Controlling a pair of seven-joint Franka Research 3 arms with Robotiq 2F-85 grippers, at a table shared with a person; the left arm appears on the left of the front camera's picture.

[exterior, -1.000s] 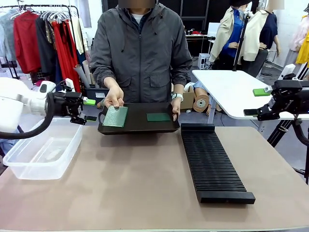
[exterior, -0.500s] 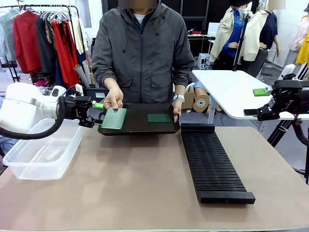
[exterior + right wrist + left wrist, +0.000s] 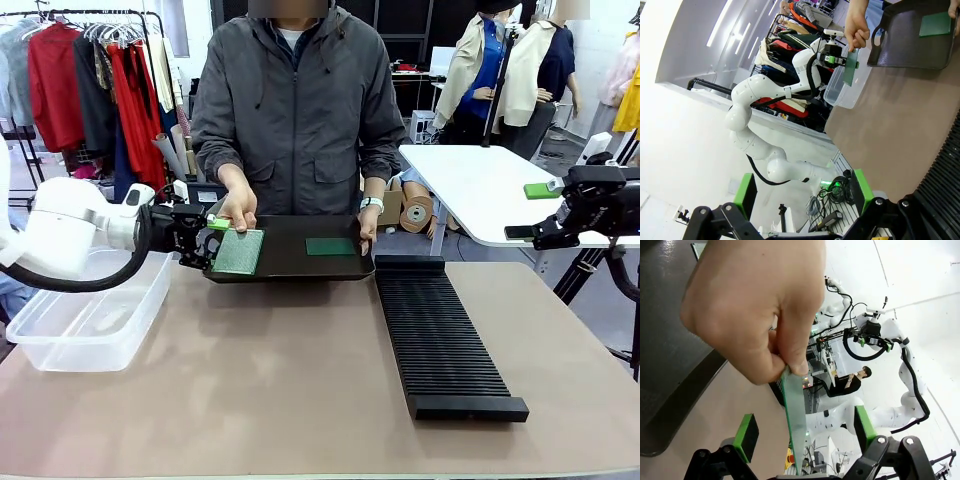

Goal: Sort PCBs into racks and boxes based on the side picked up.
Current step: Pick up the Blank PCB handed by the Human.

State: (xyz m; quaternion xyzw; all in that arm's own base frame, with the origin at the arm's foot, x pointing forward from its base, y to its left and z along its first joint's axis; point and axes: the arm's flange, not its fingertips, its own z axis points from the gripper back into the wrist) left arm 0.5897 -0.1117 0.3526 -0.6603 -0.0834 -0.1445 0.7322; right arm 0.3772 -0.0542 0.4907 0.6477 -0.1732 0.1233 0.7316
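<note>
currently one dark green pcb [image 3: 330,245] lies in the black tray [image 3: 290,264].

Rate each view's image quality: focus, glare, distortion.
Front view: sharp and evenly lit, with only a soft shadow under the tray. Left wrist view: the person's hand looms close and soft, the PCB it holds edge-on inside the open left tool is crisper, and the background washes out white. Right wrist view: rolled and bent by the wide lens, upper left overexposed, right tool slightly soft.
</note>
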